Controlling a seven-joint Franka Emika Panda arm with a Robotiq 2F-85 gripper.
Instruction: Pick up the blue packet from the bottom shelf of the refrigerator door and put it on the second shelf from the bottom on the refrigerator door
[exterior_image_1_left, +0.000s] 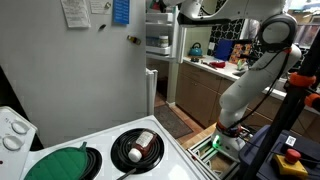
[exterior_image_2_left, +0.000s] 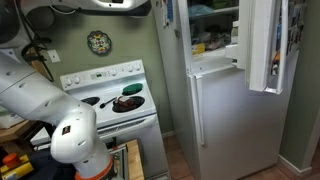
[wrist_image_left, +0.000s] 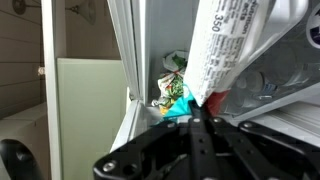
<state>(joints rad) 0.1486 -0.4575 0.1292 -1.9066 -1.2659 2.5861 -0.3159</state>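
In the wrist view my gripper (wrist_image_left: 203, 108) has its dark fingers closed together on the lower end of a packet (wrist_image_left: 228, 45). The side of the packet facing me is white with black print, with a red edge near the fingers. It stands tilted up to the right. A teal-blue scrap (wrist_image_left: 178, 102) and a colourful bag (wrist_image_left: 173, 84) lie just left of the fingertips, inside the compartment. A clear plastic shelf bin (wrist_image_left: 280, 92) is to the right. The refrigerator door (exterior_image_2_left: 266, 45) hangs open in an exterior view, white and lined with bins.
The pale-grey refrigerator (exterior_image_2_left: 225, 110) stands beside a white stove (exterior_image_2_left: 115, 100) carrying a sauce bottle (exterior_image_1_left: 137, 146). My arm (exterior_image_1_left: 245, 85) reaches up past the refrigerator's side panel (exterior_image_1_left: 90, 70), which carries papers. A kitchen counter (exterior_image_1_left: 215, 65) is behind. A white vertical edge (wrist_image_left: 125, 50) is left of the gripper.
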